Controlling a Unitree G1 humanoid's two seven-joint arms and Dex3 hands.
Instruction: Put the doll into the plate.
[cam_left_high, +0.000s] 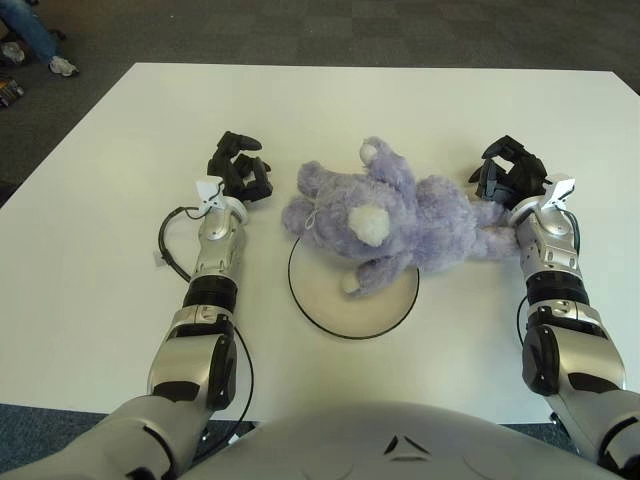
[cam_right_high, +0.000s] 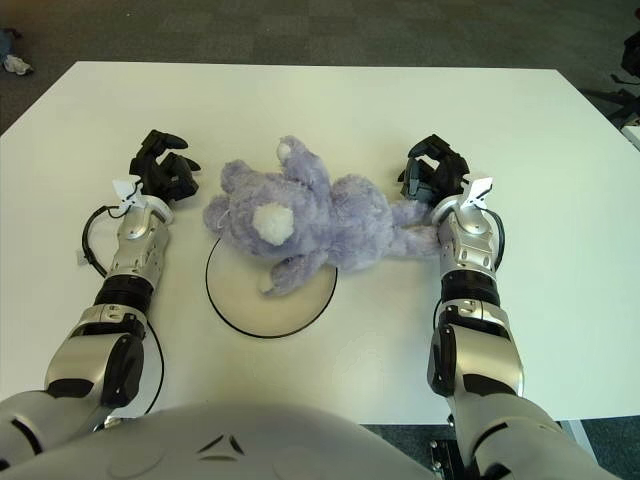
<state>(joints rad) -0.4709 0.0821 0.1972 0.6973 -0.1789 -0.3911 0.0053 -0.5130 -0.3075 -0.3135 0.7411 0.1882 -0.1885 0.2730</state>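
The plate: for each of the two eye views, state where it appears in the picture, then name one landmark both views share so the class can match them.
Left eye view: the plate sits just below centre, its upper part covered by the doll.
Right eye view: the plate sits left of centre, again under the doll's head end.
Shared landmark: the doll's white muzzle, just above the plate's rim in both.

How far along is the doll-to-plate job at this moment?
Partly done: the doll lies with its head and front paw over the plate, its legs trailing onto the table. Neither hand grips it: the left hand shows apart, the right hand by its legs. Left: centring it.
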